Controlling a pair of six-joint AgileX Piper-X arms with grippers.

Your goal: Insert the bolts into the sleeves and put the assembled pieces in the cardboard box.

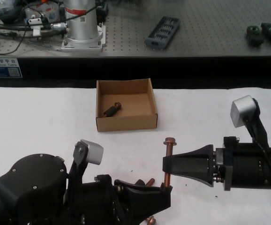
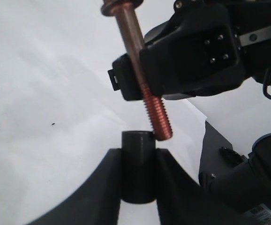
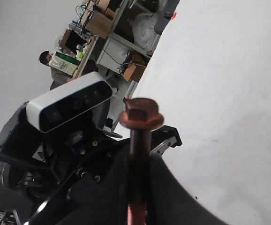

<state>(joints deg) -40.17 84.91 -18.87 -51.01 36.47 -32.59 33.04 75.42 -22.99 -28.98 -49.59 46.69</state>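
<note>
The cardboard box point(image 1: 126, 123) stands on the table point(image 1: 41, 122) near its far edge, about midway between the left and right edges. An assembled piece point(image 1: 112, 110) lies in the box, toward its left wall. In front of the box and slightly to its right, close to the near edge, the bolt point(image 1: 168, 150) stands upright, held by the right gripper point(image 1: 166, 165), which comes in from the right edge. Under it, the left gripper point(image 2: 138, 157) holds the sleeve point(image 2: 138, 173) upright. The bolt's tip is at the sleeve's rim, to one side of the mouth and not inside it. A loose bolt point(image 1: 150, 182) lies just behind the left gripper, and a second loose bolt point(image 1: 149, 220) lies at the near edge.
</note>
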